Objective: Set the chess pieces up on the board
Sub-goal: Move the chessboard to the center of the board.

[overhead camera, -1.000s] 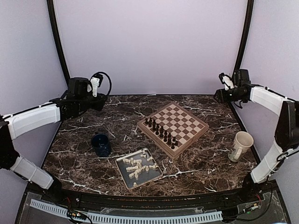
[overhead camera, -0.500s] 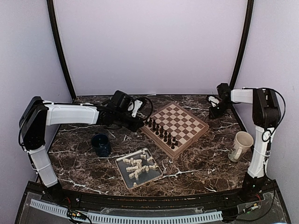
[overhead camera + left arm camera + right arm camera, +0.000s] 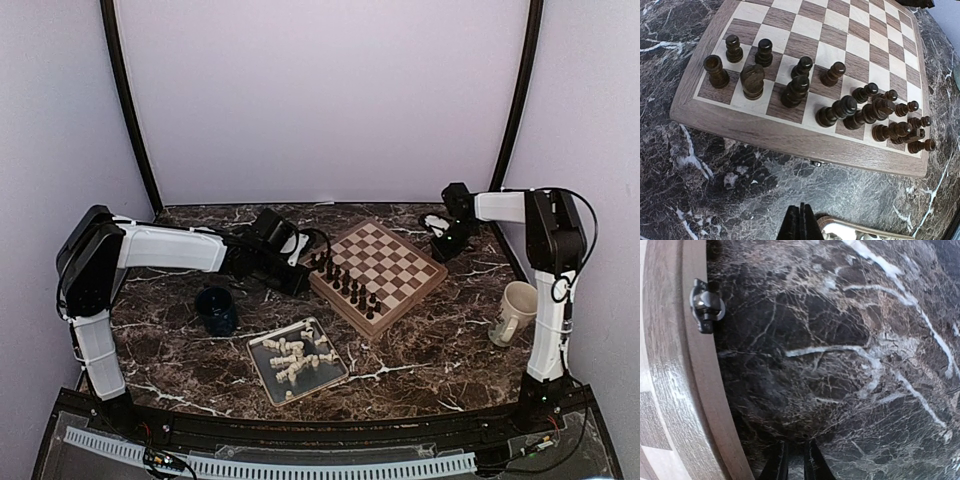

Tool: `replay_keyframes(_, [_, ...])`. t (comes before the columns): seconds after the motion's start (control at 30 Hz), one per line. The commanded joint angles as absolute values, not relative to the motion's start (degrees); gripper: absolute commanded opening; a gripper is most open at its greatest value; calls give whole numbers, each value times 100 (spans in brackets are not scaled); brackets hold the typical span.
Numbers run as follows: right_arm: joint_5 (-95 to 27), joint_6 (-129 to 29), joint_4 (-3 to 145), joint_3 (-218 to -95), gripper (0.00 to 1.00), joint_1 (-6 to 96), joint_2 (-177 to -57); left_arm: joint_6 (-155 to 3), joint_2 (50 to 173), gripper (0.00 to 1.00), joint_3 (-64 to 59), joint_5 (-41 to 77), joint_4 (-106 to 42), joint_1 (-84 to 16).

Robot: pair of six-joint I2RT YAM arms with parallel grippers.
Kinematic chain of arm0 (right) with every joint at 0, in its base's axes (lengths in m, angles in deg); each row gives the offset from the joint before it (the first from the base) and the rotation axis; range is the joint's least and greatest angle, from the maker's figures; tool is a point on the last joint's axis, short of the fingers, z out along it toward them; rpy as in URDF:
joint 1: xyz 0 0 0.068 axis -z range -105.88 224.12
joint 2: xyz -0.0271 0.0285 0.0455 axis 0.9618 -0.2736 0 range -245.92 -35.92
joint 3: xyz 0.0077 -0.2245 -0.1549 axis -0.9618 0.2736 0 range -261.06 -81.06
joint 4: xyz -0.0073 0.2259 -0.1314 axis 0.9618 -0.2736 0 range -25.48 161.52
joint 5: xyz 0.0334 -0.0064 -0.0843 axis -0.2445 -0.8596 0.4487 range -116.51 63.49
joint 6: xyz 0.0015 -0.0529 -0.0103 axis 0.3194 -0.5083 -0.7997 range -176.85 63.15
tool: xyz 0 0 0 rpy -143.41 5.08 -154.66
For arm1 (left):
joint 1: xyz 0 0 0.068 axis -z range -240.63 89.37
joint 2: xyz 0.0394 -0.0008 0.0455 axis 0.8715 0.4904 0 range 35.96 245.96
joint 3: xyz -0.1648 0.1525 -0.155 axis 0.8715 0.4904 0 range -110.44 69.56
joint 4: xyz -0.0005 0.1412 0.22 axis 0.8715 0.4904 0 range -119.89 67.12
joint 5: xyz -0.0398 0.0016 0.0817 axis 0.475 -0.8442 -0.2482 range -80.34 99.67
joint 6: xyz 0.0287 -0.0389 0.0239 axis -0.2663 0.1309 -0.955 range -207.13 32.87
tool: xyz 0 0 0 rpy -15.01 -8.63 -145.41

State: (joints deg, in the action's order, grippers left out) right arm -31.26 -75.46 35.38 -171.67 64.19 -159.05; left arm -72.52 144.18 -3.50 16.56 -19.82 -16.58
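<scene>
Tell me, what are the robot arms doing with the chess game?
Neither arm holds anything yet. The left gripper hovers, shut, by the chessboard edge where the dark pieces stand. The right gripper, fingers slightly apart, hangs by the opposite edge. The white pieces lie heaped in the metal tray.

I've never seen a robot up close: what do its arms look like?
Both the left arm and right arm have smooth white shells over black joints. A thin black cable loops by the left wrist. The left end effector and right end effector are black, each with two slim fingers.
</scene>
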Motion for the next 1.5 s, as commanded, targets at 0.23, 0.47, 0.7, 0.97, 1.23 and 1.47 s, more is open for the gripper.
replay_keyframes(0.23, [-3103,-7747,3553,-15867,12,5922,-15177,-6824,14617,0,-363,1312,-1931,-1736])
replay_keyframes(0.47, [-3064,-7725,3761,-15176,12,5671,-14670,-6498,14804,0,-187,1380,-2356,-2042])
replay_keyframes(0.7, [-3151,-7741,3876,-14755,11,5344,-14314,-6271,14951,0,-98,1658,-2810,-2246])
replay_keyframes(0.97, [-3141,-7768,3934,-14264,10,5156,-14048,-6184,15228,0,-188,1905,-3132,-2290])
replay_keyframes(1.23, [-3374,-7859,3982,-13769,9,5010,-13554,-6149,15215,0,-227,1768,-3084,-2293])
replay_keyframes(1.47, [-3356,-7915,3979,-13397,9,4978,-13260,-6352,14868,0,-112,1474,-2909,-2389])
